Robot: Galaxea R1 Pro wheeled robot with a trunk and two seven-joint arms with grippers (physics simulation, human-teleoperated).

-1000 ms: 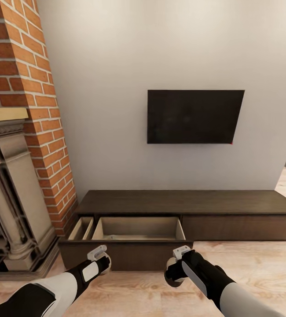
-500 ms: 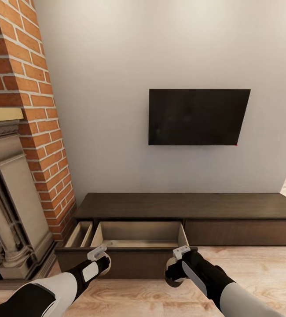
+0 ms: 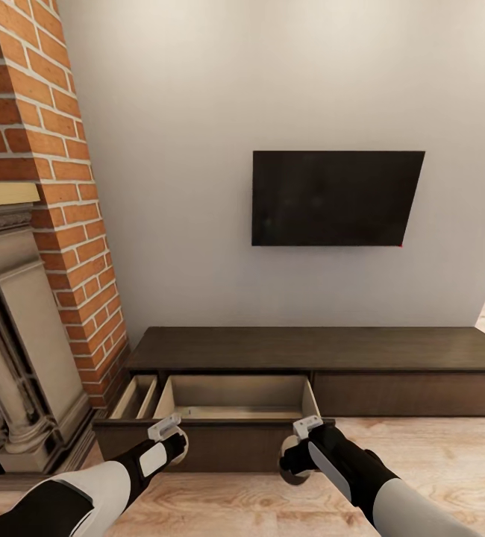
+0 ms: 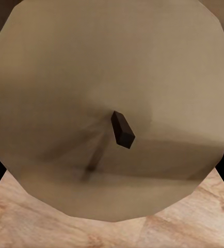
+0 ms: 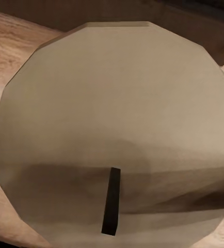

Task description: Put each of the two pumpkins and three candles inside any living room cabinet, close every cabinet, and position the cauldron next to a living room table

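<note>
The long dark brown cabinet (image 3: 317,347) stands against the wall ahead, with one wide drawer (image 3: 235,394) pulled out, divided into a wide and a narrow compartment; both look empty. My left gripper (image 3: 169,436) hovers just in front of the wide drawer's front panel, shut on a candle. In the left wrist view that candle (image 4: 65,77) shows as a tan disc with a dark wick (image 4: 122,129). My right gripper (image 3: 301,440) is at the drawer's right corner, shut on another candle (image 5: 117,103), pale tan with a dark wick (image 5: 110,201). Pumpkins, cauldron and table are out of view.
A brick chimney (image 3: 56,186) and a stone fireplace surround (image 3: 11,335) stand close on the left. A black TV (image 3: 336,198) hangs on the wall above the cabinet. Wooden floor (image 3: 436,455) extends to the right.
The whole view shifted between one second ago and half a second ago, bringing the cabinet nearer; since then nothing has moved. Both arms keep the same pose.
</note>
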